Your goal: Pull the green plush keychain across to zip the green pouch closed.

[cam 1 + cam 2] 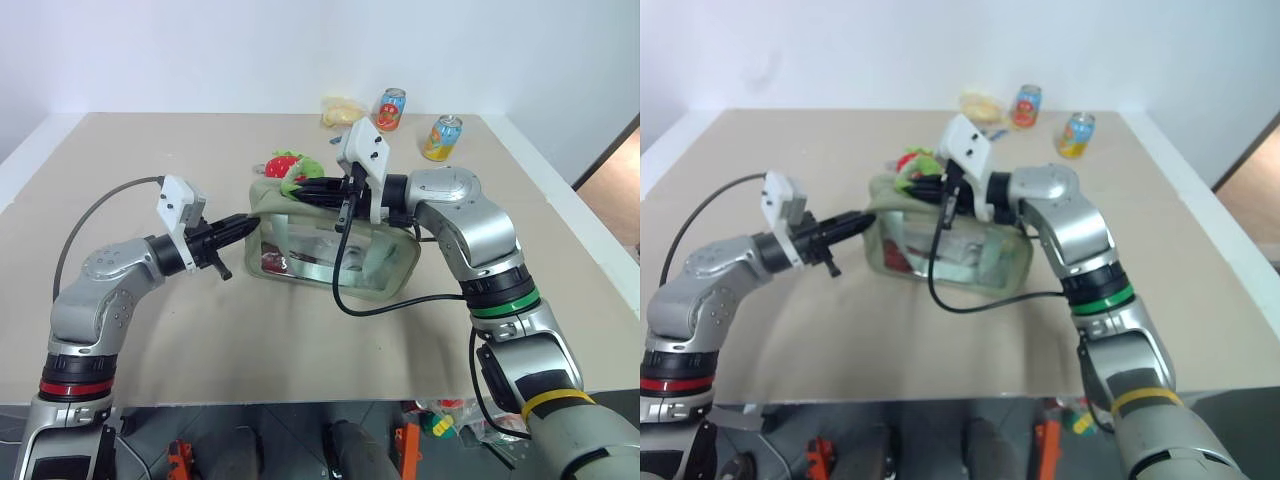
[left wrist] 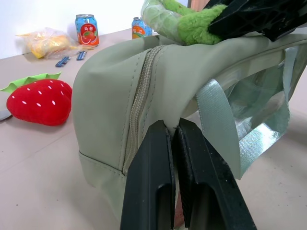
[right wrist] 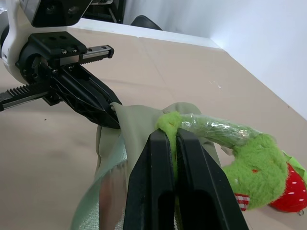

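We look down on a broad beige table with the green pouch lying near its middle, the largest thing on it. The pouch is boxy, pale sage fabric, its clear window side toward us with a green strap across it, and its zipper running over the top and down the end that faces our left arm.

Our left gripper reaches in level from the left. Its two black fingers are pressed together on the fabric at that end of the pouch, just beside the zipper seam, pinching it.

Our right gripper comes across from the right over the top of the pouch. Its fingers are squeezed tight on the green plush keychain, a lime-green fuzzy piece with red accents and a curved part wrapped in clear film, which sits on the top of the pouch at its left end, close to where the left gripper pinches.

A black cable hangs from our right wrist and loops down in front of the pouch window.

Just behind the pouch lies a red strawberry plush with green leaves. At the far edge of the table we see two drink cans standing well apart from the pouch, and near them a crinkled yellow packet.
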You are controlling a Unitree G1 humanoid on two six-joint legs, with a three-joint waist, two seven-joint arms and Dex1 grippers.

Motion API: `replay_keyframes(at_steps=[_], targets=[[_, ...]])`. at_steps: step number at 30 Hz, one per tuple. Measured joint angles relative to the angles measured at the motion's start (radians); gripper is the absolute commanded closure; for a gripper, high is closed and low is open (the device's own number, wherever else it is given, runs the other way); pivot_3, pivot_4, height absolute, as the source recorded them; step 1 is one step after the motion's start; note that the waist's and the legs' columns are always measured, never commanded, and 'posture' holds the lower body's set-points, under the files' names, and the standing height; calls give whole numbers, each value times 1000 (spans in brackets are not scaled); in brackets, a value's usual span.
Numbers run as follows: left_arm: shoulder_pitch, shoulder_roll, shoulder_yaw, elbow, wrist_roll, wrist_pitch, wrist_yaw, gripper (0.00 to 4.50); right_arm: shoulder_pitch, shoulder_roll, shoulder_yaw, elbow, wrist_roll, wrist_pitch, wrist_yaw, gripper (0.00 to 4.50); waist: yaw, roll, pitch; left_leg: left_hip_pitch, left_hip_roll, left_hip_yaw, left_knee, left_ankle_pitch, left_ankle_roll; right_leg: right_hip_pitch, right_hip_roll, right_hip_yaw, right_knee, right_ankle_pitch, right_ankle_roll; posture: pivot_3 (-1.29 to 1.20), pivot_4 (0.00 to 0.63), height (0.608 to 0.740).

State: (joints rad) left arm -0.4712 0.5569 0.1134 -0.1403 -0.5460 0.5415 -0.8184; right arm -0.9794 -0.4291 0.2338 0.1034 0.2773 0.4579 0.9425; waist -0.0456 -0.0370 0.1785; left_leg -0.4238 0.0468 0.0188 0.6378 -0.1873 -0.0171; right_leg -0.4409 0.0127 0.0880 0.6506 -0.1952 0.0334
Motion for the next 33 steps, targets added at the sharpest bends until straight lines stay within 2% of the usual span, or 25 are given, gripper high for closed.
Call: replay_keyframes(at_steps=[13, 15, 18, 22, 24, 28, 31, 33], targets=[[-5, -15, -2, 2, 8, 0, 12, 4500, 54, -10, -29, -55, -11, -62, -8, 4481, 1, 0, 0, 0, 0, 0, 0, 0, 0, 0, 0, 0, 0, 0, 0, 0, 150, 740], [-5, -20, -3, 2, 10, -1, 15, 4500, 67, -31, -51, -77, -14, -71, -28, 4481, 3, 0, 0, 0, -1, 0, 0, 0, 0, 0, -1, 0, 0, 0, 0, 0, 150, 740], [-6, -25, -11, -3, 14, -1, 22, 4500, 102, -119, -137, -154, -16, -72, -59, 4481, 10, 0, 0, -1, -1, 0, 0, 0, 0, 1, -2, -1, -1, -1, 0, 0, 150, 740], [2, -28, -19, -27, 9, 6, 28, 4500, 253, -317, -282, -243, -31, -90, -62, 4481, 23, 0, 0, -1, -2, 0, -1, -1, -1, 1, -2, 0, -3, -2, 1, 0, 150, 740], [12, -25, -16, -38, 3, 11, 29, 4500, 400, -421, -370, -264, -57, -107, -64, 4481, 26, 0, 0, -1, -3, 0, -1, -1, -1, 2, -3, 0, -4, -3, 2, 0, 150, 740], [19, -20, -19, -48, -4, 15, 28, 4500, 685, -553, -496, -299, -142, -131, -75, 4481, 23, 1, 0, 1, -2, 1, -1, -1, -1, 1, -2, 2, -3, -3, 2, 0, 150, 740], [16, -20, -33, -55, -4, 24, 27, 4500, 829, -557, -510, -425, -188, -117, -106, 4481, 12, 1, -1, 4, -1, 1, -1, -1, -1, 2, 0, 2, -1, -3, 2, 0, 150, 740], [15, -19, -31, -48, -2, 25, 32, 4500, 841, -505, -472, -471, -212, -93, -157, 4481, 1, 0, -1, 7, -1, 0, 0, -1, -1, 4, 0, 2, -2, -1, 1, 0, 150, 740]])
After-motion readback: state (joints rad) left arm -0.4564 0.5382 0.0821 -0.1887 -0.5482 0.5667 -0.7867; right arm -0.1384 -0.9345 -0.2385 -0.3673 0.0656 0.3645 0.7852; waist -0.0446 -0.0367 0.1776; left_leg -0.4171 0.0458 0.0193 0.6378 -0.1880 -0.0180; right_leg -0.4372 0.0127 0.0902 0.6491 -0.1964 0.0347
